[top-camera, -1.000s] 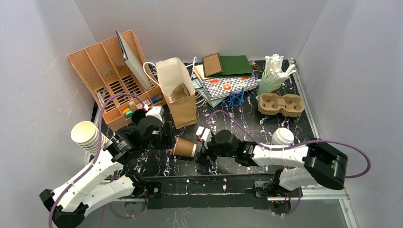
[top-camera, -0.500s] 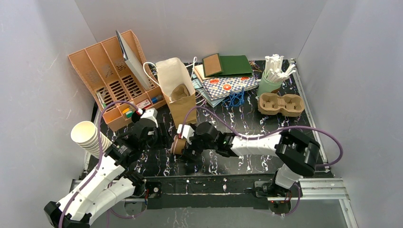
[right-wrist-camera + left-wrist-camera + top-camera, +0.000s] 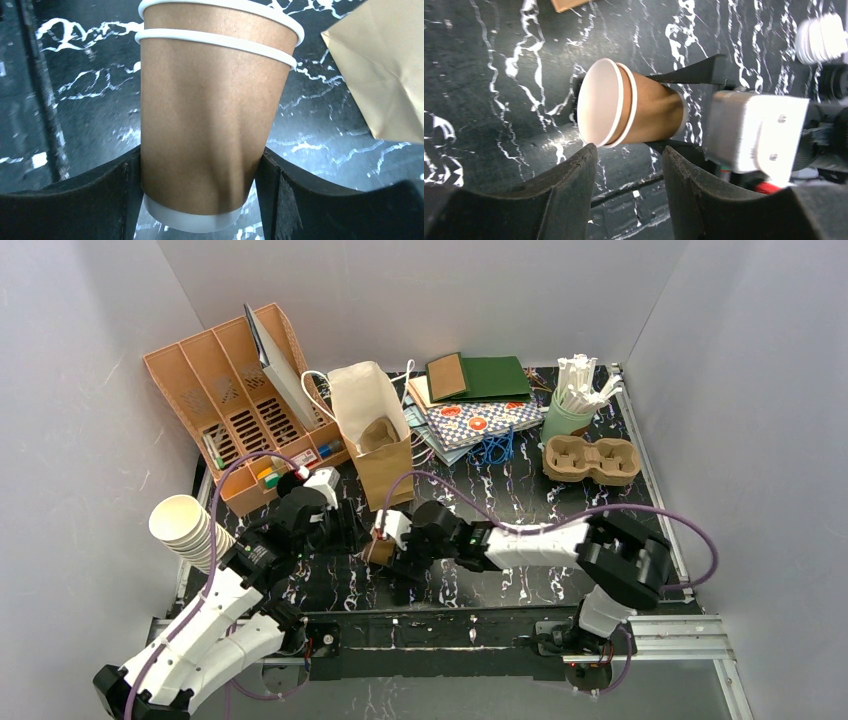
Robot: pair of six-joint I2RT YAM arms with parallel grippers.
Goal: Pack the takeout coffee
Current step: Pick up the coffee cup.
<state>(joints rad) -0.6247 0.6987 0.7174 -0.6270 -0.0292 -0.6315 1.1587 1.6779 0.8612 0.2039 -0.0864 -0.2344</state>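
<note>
From where I stand, the left arm (image 3: 215, 605) rises from its base at the near left and reaches forward and inward, elbow low, wrist turned toward the middle. The left gripper (image 3: 347, 530) points across at its partner with its jaws parted and nothing between them (its wrist view shows clear space between the two dark fingers (image 3: 569, 190)). The right arm (image 3: 540, 540) folds sharply at the elbow above its base and stretches leftward, low and nearly level. The right gripper (image 3: 388, 548) has its fingers (image 3: 100, 200) pressed against both sides of the nested brown cups (image 3: 210, 115), held sideways, mouth facing the left gripper's tips and close to them.
</note>
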